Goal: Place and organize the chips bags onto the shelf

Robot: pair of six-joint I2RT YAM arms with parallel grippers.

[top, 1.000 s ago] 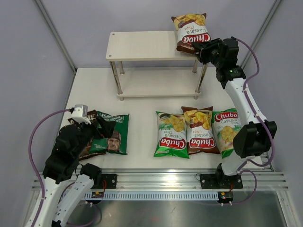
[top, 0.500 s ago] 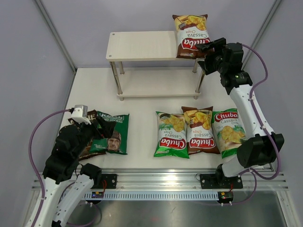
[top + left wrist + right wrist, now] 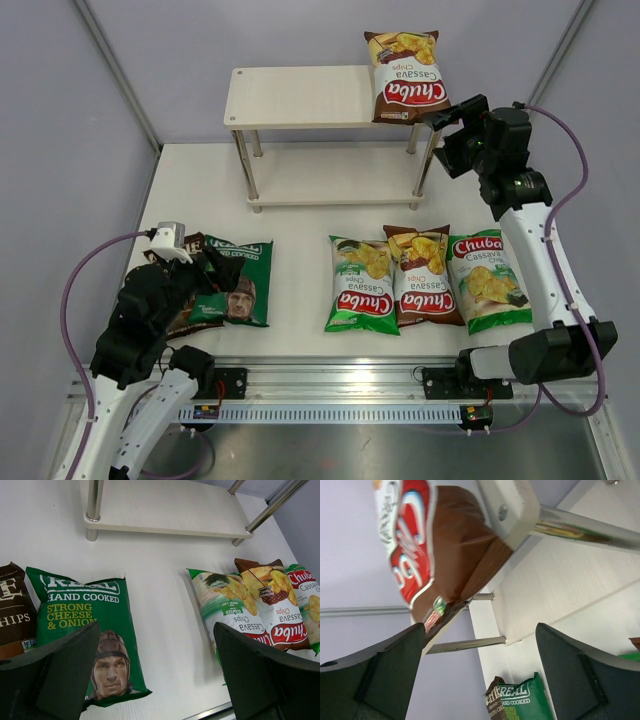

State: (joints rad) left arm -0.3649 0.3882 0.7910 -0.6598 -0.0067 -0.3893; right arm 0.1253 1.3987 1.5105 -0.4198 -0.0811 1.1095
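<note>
I see right gripper [image 3: 448, 132] spread, just beside brown-red Chuba bag [image 3: 405, 75] on shelf [image 3: 300, 97] top; left gripper [image 3: 156, 630] spread above man's-face bag [image 3: 85, 607]

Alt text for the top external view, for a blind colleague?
One brown-red Chuba bag lies on the shelf's top board, open right gripper beside it. On the table: three bags at right, two bags at left by the left gripper.

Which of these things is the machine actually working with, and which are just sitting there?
Part of the job: shelf; brown-red Chuba bag on its top board; on the table, left green Chuba bag, second brown-red bag, right green Chuba bag; man's-face bag; dark brown bag.
Just there: metal rail; grey walls.
</note>
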